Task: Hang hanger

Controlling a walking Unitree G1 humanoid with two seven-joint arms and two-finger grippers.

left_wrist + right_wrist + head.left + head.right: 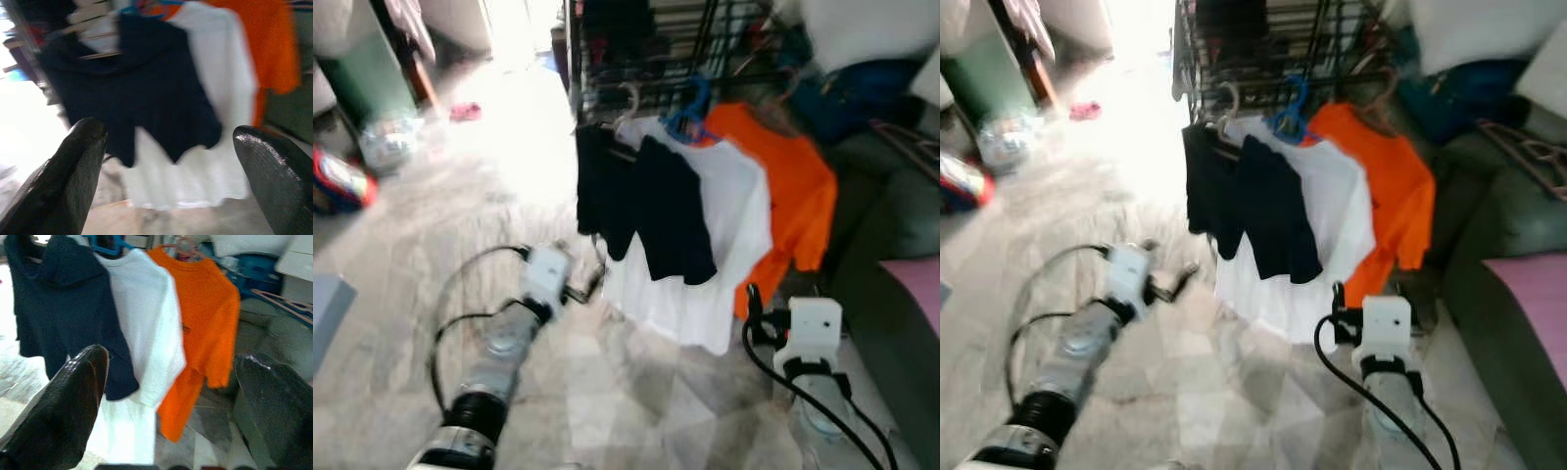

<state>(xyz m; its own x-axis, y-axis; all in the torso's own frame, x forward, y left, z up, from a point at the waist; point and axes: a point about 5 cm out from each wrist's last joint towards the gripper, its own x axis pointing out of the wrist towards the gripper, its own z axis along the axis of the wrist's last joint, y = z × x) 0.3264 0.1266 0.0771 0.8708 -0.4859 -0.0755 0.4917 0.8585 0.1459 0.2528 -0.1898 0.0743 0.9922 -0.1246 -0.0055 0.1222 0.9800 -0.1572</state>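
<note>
1. The shirts hang straight ahead of the robot on the dark rack (636,49): a navy shirt (646,201) to the left, a white shirt (720,235) behind it in the middle, an orange shirt (793,186) to the right. All three are already up on hangers, hooked side by side along the rack's lower rail.

2. The blue hanger (690,113) carries the white shirt, and its hook stands up over the rail. A pale hanger (628,103) sits just beside it over the navy shirt. The hangers' long axes run across the robot's view, at a slant to the rail.

3. The left tool (592,284) reaches forward, low, just beside the navy shirt's hem. It is the nearer one to the rack, I judge.

4. In the left wrist view its fingers (73,161) stand wide apart with nothing between them; the navy shirt fills the gap beyond, apart from them.

5. The right tool (754,304) is near the orange shirt's lower edge. Its fingers (73,396) are spread wide too and grip nothing.

6. Pink hangers (1528,147) lie on the green sofa (1508,255) at the right, well apart from both tools. If another is to be hung, the right arm is nearer.
</note>
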